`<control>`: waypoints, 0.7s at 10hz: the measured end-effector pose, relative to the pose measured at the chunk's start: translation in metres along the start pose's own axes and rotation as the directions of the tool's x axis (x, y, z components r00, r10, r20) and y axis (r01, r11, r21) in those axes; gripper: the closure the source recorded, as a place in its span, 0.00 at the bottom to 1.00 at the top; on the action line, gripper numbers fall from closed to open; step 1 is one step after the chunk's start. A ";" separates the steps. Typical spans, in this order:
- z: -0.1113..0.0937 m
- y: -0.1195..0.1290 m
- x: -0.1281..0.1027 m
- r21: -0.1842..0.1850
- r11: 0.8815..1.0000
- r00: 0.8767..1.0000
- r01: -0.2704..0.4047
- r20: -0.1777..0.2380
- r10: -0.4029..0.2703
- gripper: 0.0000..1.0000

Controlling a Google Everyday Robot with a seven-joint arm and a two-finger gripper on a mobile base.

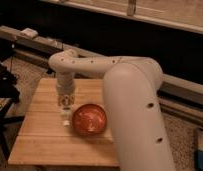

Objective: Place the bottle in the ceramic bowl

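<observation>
The ceramic bowl [89, 120] is round, glossy and orange-red, and sits on the wooden table [40, 142] near its middle. My gripper [65, 104] points straight down just left of the bowl's rim, a little above the table. The slim whitish shape [66, 118] at the gripper's lower end, with a small white tip, is beside the bowl's left edge. I cannot tell whether it is the gripper's own fingers or something else, held or not, or whether it touches the table. The bowl's inside looks empty.
My thick white arm [135, 100] covers the right part of the table. A black stand [5, 85] is at the table's left side. A long ledge with a white box [29, 33] runs behind it. A blue object [202, 147] lies on the floor at right.
</observation>
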 end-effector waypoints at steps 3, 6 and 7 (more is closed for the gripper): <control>-0.003 -0.055 0.010 0.015 0.997 0.997 -0.072 0.001 0.072 0.93; 0.006 -0.088 0.017 0.028 0.993 0.994 -0.113 -0.007 0.113 0.63; 0.013 -0.097 0.021 0.032 0.992 0.992 -0.122 -0.019 0.122 0.53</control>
